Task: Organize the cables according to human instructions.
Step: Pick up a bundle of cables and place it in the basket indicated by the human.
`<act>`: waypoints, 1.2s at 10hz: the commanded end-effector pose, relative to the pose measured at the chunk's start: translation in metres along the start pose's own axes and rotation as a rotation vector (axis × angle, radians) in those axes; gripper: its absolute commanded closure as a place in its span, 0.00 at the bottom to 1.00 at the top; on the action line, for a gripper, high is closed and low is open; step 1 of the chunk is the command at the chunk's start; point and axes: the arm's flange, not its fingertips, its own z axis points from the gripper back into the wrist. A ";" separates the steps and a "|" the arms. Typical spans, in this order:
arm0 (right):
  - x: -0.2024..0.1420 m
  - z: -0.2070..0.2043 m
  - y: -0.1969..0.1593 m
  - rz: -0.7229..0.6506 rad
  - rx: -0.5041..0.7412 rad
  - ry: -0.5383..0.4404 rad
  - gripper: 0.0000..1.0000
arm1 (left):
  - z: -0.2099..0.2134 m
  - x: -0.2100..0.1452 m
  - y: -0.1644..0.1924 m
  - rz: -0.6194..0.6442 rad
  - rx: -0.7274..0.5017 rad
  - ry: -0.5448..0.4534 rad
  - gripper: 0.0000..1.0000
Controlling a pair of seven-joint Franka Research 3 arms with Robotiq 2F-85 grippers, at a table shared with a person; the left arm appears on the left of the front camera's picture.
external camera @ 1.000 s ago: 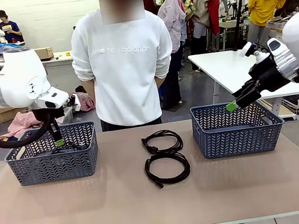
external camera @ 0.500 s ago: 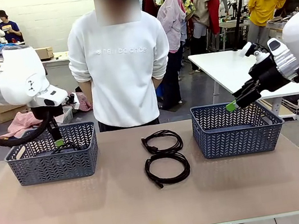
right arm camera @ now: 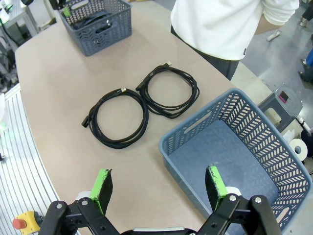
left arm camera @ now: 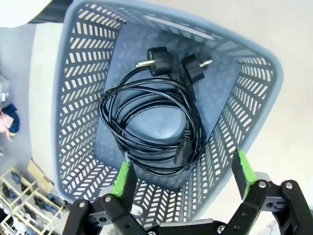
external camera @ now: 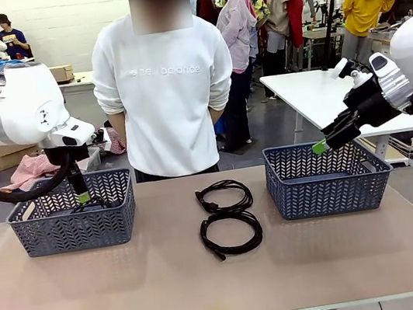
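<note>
Lying limp and light on the table [external camera: 133, 285], two coiled cables [external camera: 226, 213] likely want pinching across bundled strands; left hand [left arm camera: 184, 172] and right hand [right arm camera: 159, 187] hang spread, empty

Far centre: the person [external camera: 169, 121] wears a white sweatshirt [external camera: 135, 103] whose faint chest lettering reads "new balance".

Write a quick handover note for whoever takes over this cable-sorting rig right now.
Left claw: open, above the left basket, holding nothing.
Right claw: open, above the right basket edge, holding nothing.
Cables: coiled cord in the left basket; two cables coiled on the table between the baskets.
Done: left basket loaded.
Left: the two table cables, placed as the person says.
</note>
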 end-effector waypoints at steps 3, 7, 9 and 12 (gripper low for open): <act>-0.001 -0.003 -0.002 0.016 0.010 -0.028 0.00 | -0.001 0.000 0.000 -0.006 0.000 0.004 0.00; -0.001 -0.003 -0.002 0.016 0.010 -0.028 0.00 | -0.001 0.002 -0.001 -0.004 -0.001 0.000 0.00; -0.001 -0.003 -0.002 0.016 0.010 -0.028 0.00 | 0.012 0.033 -0.022 -0.006 0.006 -0.078 0.00; -0.001 -0.003 -0.002 0.016 0.010 -0.028 0.00 | 0.030 0.058 -0.061 -0.033 0.000 -0.179 0.00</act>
